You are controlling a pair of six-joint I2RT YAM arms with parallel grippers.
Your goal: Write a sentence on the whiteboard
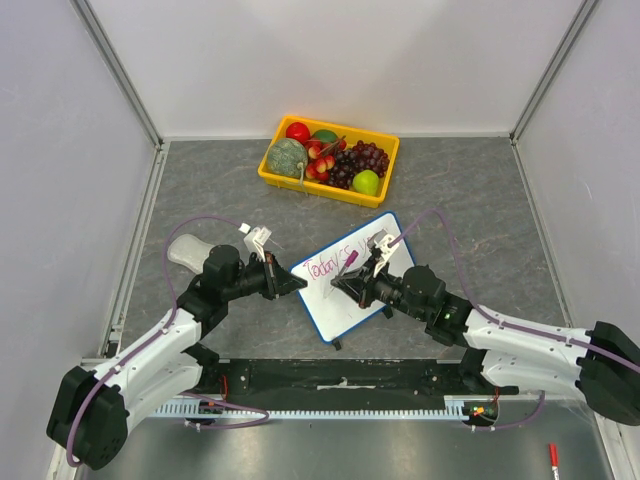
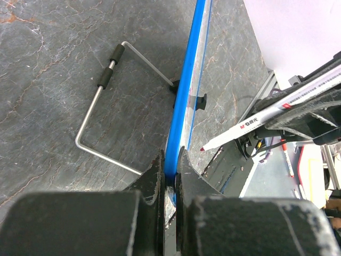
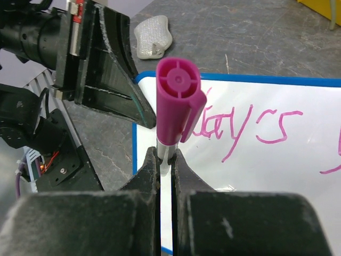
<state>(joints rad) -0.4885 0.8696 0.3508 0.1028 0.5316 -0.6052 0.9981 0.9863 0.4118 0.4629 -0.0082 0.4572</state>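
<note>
whiteboard [image 1: 338, 308] likely light, stiff, tippy; hold its rim | left gripper [image 2: 169, 160] clamps rim | right gripper [image 3: 165, 160] clamps marker [image 3: 178, 101]

Noted: the flat rectangular whiteboard [image 1: 338, 305] has a white face and a thin blue rim. The handwritten cursive sentence [image 1: 330, 265] is pink-magenta. The plastic marker pen [image 3: 178, 98] has a magenta cap and a white barrel. The stone-look surface [image 1: 480, 200] is dark grey with pale veining and rust flecks. The rectangular plastic fruit basket [image 1: 330, 190] is yellow, its contents red, green and dark purple. The bent wire stand [image 2: 93, 114] is silver with black sleeves.
</note>
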